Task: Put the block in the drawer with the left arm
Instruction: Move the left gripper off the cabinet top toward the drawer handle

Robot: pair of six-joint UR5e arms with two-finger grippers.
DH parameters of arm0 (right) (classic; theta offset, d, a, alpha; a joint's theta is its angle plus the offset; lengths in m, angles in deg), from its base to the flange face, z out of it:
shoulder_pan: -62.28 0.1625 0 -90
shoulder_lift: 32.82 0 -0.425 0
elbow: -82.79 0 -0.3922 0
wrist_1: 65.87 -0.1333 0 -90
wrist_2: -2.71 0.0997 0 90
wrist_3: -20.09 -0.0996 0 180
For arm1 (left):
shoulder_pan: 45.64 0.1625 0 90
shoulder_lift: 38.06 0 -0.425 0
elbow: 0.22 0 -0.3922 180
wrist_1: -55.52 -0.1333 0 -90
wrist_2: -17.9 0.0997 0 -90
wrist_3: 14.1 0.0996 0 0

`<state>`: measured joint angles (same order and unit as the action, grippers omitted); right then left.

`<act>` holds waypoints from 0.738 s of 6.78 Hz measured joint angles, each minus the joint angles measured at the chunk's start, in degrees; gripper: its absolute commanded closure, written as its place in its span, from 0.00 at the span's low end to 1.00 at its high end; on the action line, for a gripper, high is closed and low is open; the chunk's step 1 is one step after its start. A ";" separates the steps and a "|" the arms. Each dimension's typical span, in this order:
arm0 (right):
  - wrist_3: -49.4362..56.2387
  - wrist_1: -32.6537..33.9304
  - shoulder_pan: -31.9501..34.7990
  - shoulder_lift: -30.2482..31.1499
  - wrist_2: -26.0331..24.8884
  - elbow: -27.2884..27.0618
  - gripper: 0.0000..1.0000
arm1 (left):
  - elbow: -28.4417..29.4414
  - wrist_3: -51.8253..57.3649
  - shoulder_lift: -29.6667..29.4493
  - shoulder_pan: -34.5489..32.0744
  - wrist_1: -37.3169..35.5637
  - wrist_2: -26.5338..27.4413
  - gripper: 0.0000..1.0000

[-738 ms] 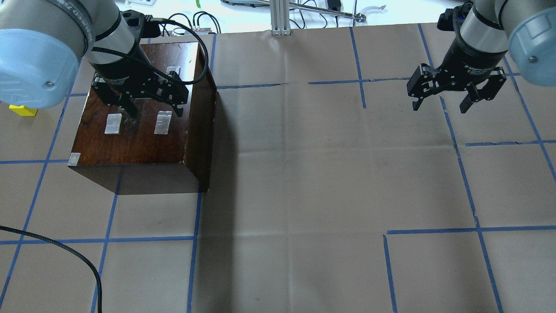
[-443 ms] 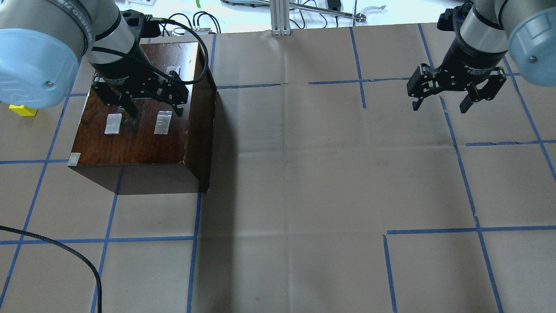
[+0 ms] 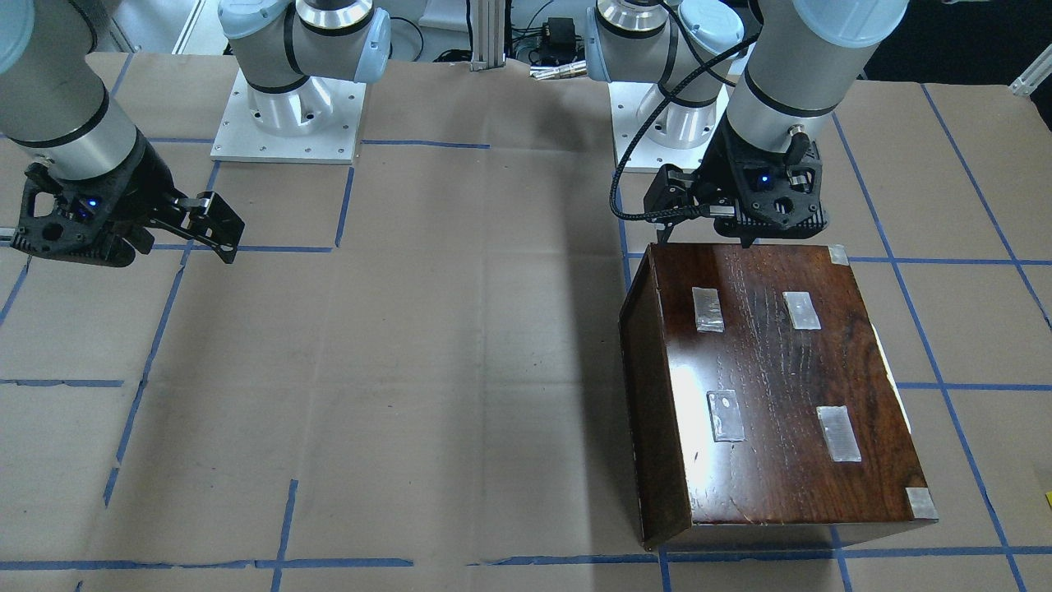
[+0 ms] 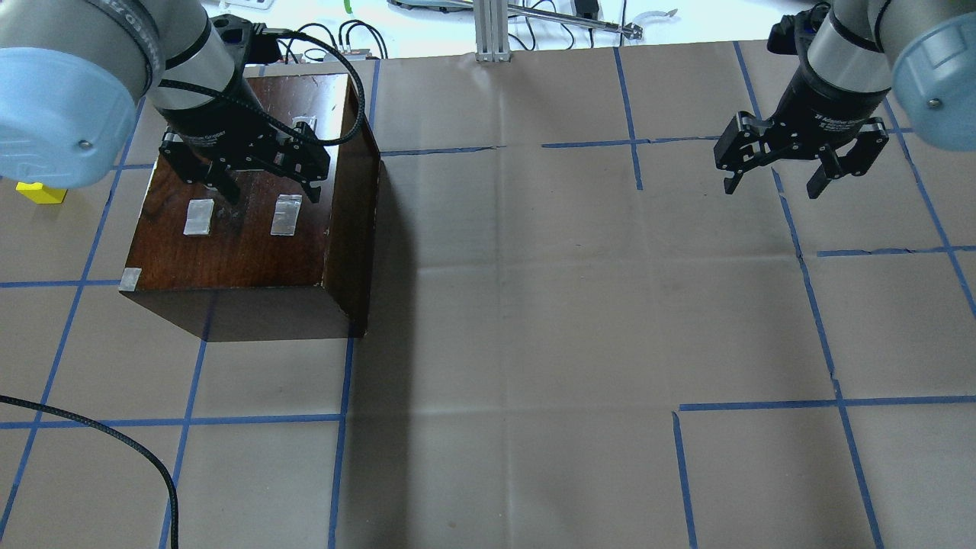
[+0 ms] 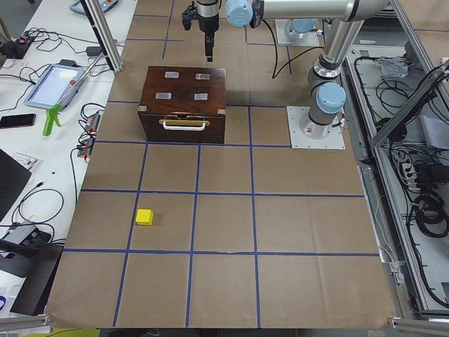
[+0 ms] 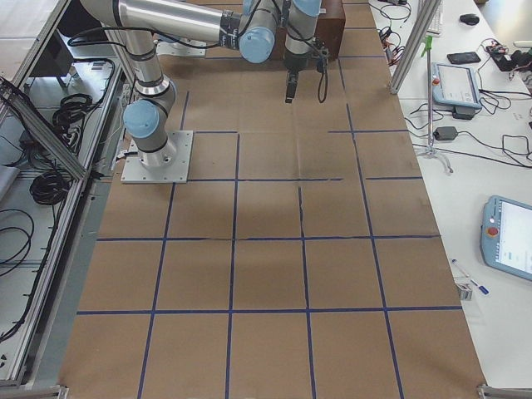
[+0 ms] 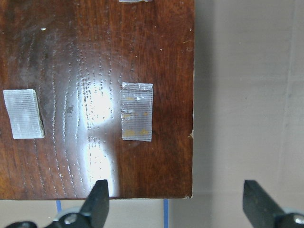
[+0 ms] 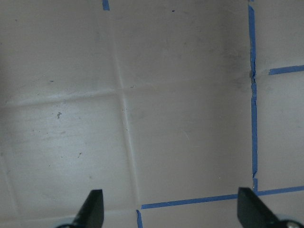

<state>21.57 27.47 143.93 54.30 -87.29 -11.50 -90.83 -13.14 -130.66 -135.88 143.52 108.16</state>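
Block (image 5: 144,217), well off from my spread, empty hand (image 4: 272,200), looks light, rigid, smooth: I'd pinch opposite flat faces.

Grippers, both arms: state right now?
Left gripper: open, empty, above the box top.
Right gripper: open, empty, above the table.

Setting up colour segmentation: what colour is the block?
The block is bright yellow; the exterior left view shows it best.
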 measured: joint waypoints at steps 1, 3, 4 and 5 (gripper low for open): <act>-0.02 0.00 0.00 0.01 0.00 -0.01 0.00 | 0.51 0.02 -0.17 0.28 0.01 0.06 0.01; -0.01 0.00 0.00 0.01 0.00 0.02 0.00 | 1.31 1.45 -0.34 2.60 -0.08 0.07 0.01; -0.04 0.00 0.00 0.04 0.00 0.01 0.00 | 1.61 3.07 -0.40 5.00 -0.15 -0.04 0.01; -0.04 0.00 0.00 0.06 0.00 0.00 0.00 | 1.76 5.26 -0.48 8.03 -0.25 -0.20 0.01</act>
<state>21.52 27.47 143.93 54.36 -87.29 -11.51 -89.06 -7.88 -131.14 -127.85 143.27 107.95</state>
